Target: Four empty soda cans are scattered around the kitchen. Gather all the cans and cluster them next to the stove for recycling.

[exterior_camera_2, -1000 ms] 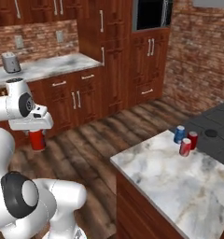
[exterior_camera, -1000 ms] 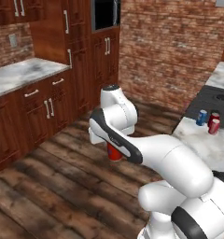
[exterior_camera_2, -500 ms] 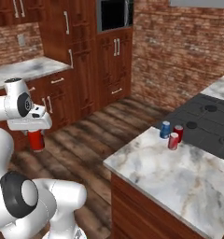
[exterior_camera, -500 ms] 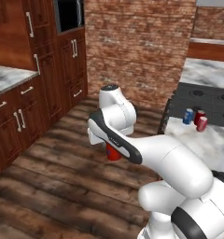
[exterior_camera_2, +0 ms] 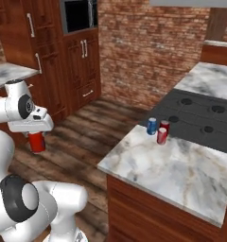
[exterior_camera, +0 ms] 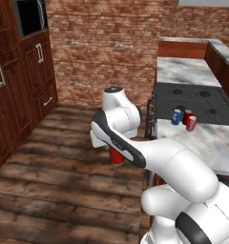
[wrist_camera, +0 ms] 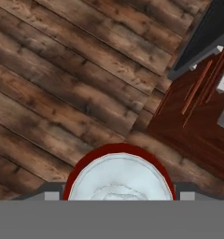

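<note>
While hanging over the plank floor [exterior_camera_2: 82, 137] at the left of the right base view, clamped on a red can [exterior_camera_2: 37, 142] from above: the pincer [exterior_camera_2: 36, 134], with the can upright under the white hand and clear of the boards. Seen from the hand, the same can's silver top [wrist_camera: 119, 179] ringed in red between the two finger tips, brown boards beyond it. Further back, tall dark wood cabinets [exterior_camera_2: 82, 56] with a black built-in oven [exterior_camera_2: 78, 14], then a brick wall [exterior_camera_2: 148, 52]. To the right, a marble worktop [exterior_camera_2: 181, 175] on a wood base, butted against the stove [exterior_camera_2: 200, 120]. Near the worktop's far edge, right where it meets the stove's near left corner, three cans in a tight cluster: a blue can [exterior_camera_2: 152, 126] at the left, a red can behind [exterior_camera_2: 165, 126] just beside it, a red can in front [exterior_camera_2: 161, 136] nearest the camera. All three upright, close enough to look touching, though contact cannot be told.
</note>
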Tool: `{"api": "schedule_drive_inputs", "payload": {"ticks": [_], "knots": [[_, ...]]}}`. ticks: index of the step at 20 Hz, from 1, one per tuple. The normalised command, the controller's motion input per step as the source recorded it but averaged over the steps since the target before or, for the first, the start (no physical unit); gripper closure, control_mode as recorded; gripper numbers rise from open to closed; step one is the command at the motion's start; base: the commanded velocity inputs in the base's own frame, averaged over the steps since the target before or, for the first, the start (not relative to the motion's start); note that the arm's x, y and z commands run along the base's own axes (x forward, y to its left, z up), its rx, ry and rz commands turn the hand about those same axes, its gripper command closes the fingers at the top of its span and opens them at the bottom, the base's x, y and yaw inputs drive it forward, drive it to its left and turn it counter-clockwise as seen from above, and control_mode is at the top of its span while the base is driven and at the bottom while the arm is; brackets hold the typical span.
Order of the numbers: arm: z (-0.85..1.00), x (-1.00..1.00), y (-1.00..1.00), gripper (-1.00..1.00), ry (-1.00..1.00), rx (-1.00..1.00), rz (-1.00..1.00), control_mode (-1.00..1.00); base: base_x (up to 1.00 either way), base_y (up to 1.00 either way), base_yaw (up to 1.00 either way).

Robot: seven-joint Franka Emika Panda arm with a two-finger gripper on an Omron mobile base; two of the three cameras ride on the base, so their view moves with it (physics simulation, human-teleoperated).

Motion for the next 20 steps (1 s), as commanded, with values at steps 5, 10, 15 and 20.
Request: {"api": "schedule_drive_inputs", "payload": {"ticks": [5,10,15,20], "knots": [[0.0,0.0,0.0,1.0,0.0,0.0,0.0,1.0,0.34,0.53,-0.29],[0.0,0.0,0.0,1.0,0.0,0.0,0.0,1.0,0.42,0.43,-0.32],[0.0,0.0,0.0,1.0,0.0,0.0,0.0,1.0,0.48,0.37,-0.34],[0.0,0.0,0.0,1.0,0.0,0.0,0.0,1.0,0.51,0.33,-0.34]]}}
